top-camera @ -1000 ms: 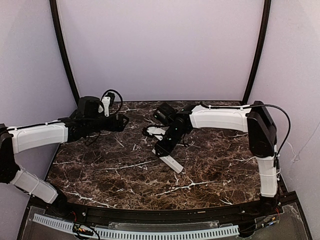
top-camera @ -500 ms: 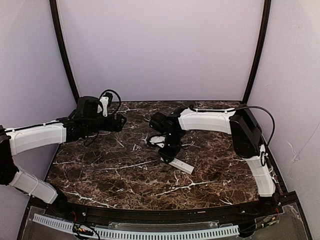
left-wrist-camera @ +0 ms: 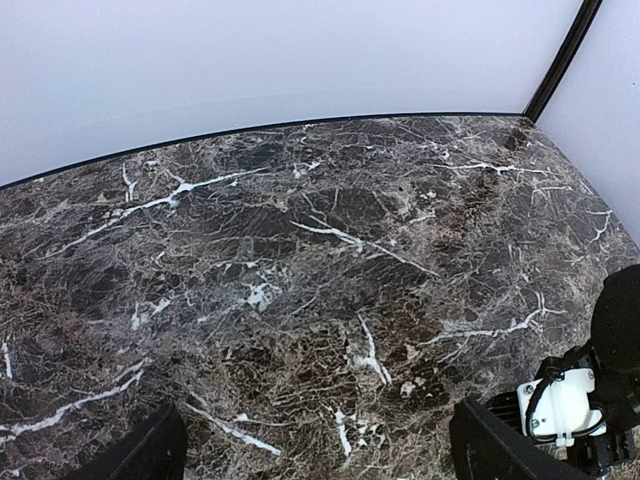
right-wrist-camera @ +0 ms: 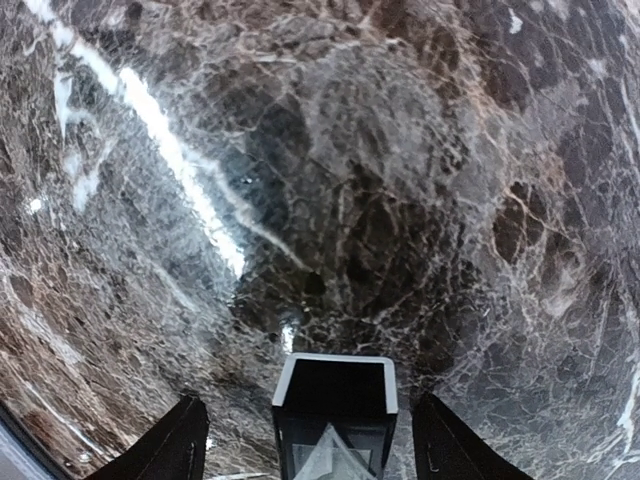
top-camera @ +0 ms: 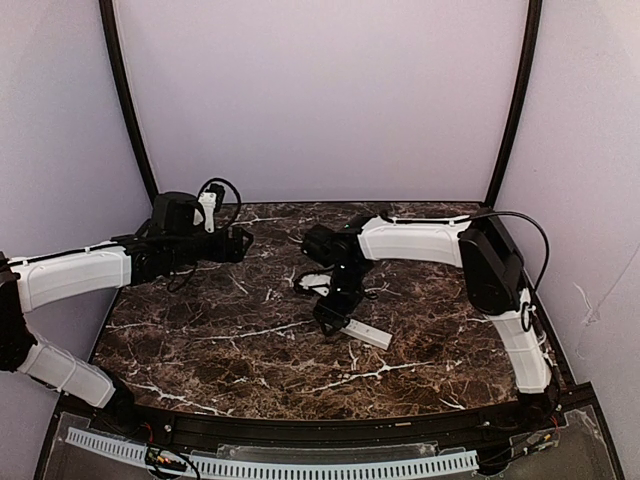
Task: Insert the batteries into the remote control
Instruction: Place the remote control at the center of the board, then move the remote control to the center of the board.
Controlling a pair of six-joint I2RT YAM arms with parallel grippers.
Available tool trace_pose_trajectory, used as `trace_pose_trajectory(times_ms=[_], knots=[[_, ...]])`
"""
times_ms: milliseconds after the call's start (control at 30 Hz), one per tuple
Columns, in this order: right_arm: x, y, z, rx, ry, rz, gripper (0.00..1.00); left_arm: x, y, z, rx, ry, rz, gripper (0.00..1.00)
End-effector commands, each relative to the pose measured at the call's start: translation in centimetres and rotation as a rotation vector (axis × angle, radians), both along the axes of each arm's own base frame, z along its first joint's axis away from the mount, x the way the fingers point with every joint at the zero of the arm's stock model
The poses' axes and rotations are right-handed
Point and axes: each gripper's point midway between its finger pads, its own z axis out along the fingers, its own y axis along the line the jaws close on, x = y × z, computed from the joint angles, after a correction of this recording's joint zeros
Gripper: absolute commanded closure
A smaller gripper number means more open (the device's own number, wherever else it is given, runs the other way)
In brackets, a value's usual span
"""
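The remote control is a white bar lying on the marble table, right of centre. In the right wrist view its dark end with a white rim lies between my right fingers. My right gripper hangs over the remote's left end. Its jaws are wide apart, with a gap on each side of the remote, so it is open. My left gripper hovers at the back left, open and empty, over bare marble. No batteries show in any view.
The dark marble table is enclosed by pale walls with two black poles at the back corners. The right arm's wrist, with a white part, shows at the lower right of the left wrist view.
The right arm's elbow has moved to the left. The remote under it has shifted a little right and turned flatter. The left arm has barely moved.
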Motion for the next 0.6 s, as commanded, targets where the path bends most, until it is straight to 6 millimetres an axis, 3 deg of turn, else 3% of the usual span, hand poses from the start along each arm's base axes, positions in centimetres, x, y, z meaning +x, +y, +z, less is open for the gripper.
trace_pose_trajectory(times_ms=[0, 100, 300, 467, 567], knots=[[1.5, 0.2, 2.4, 0.146, 0.013, -0.061, 0.27, -0.2, 0.0, 0.0, -0.014, 0.0, -0.008, 0.08], [2.4, -0.7, 4.3, 0.229, -0.001, -0.109, 0.25, -0.2, -0.2, 0.1, -0.022, 0.005, -0.019, 0.08], [4.7, -5.6, 6.5, 0.281, -0.115, -0.22, 0.19, -0.1, -0.5, -0.1, -0.025, 0.015, -0.031, 0.08], [5.5, -10.8, 4.0, 0.151, -0.183, -0.308, 0.18, 0.0, -1.0, -0.6, -0.025, 0.035, -0.048, 0.08], [4.9, -12.4, 2.2, 0.078, -0.185, -0.324, 0.18, 0.2, -1.2, -0.5, -0.024, 0.034, -0.051, 0.07]])
